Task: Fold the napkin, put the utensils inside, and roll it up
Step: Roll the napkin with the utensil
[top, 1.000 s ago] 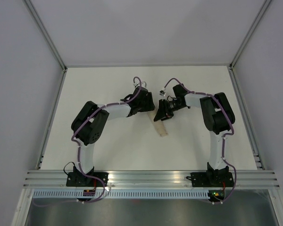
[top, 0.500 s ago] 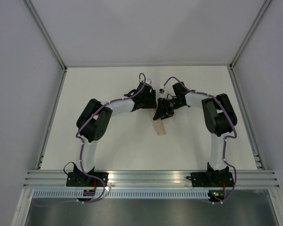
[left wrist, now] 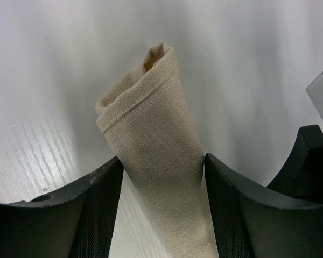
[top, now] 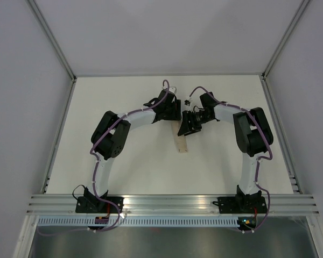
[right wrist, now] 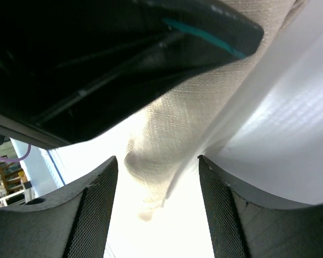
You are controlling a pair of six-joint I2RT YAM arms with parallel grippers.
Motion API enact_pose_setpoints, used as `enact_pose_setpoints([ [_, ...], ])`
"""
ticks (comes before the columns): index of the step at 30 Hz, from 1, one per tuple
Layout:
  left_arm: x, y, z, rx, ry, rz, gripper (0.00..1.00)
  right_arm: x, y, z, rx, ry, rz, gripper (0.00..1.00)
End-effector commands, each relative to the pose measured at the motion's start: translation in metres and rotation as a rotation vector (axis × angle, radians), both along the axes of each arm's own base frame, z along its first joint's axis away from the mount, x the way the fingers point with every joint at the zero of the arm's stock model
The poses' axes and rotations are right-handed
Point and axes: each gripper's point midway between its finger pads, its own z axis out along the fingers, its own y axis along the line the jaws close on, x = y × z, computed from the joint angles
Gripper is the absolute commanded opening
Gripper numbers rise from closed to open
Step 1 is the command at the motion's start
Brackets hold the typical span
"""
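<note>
Where the left tool (left wrist: 162, 161) stands open over it, the napkin (left wrist: 151, 113) is a tight tan roll lying loose between both dark pads (left wrist: 99, 215), with pale surface showing between the cloth and the left finger. From there the roll runs past the fingertips and ends in a layered, hemmed mouth with its folds stacked at the edge. Pale surface (left wrist: 258, 64) lies beneath; I cannot tell whether the free end rests on it or hangs just above.

The right tool (right wrist: 157, 158) stands with its jaws wide apart astride the same roll. Bright space shows between the cloth and one finger. The other finger is just beside the cloth's edge, so this tool has hold of nothing. A black housing (right wrist: 97, 64) with a teal line crowds close over it in its own wrist view.

From overhead the two tools meet nose to nose, a little toward 12 o'clock from the middle of the surface. The left tool is at 9 o'clock of the meeting point and the right at 3 o'clock. The roll sticks out from under them toward 6 o'clock, slim and straight.

Bare surface spreads on every side, out to the frame rails (top: 59, 134) at 9 and 3 o'clock, the back wall (top: 167, 37) at 12, and the base rail (top: 172, 200) at 6. The left arm (top: 110, 142) and right arm (top: 250, 131) bow outward, leaving an open lane between the roll and the base rail.
</note>
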Motion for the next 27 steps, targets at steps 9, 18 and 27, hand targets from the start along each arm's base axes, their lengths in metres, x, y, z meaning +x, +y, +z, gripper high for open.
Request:
enact_pose_setpoints([
  [9,0.015,-0.013,0.015,-0.001,-0.04,-0.09,0.69,0.025,-0.01,0.05,0.036,-0.134,-0.02,0.69],
  [18,0.019,-0.009,0.027,0.007,-0.067,-0.077,0.72,0.039,-0.021,0.069,0.071,-0.161,-0.045,0.69],
  [27,0.021,-0.009,0.049,-0.001,-0.118,-0.094,0.75,0.045,-0.03,0.071,0.074,-0.162,-0.061,0.69],
])
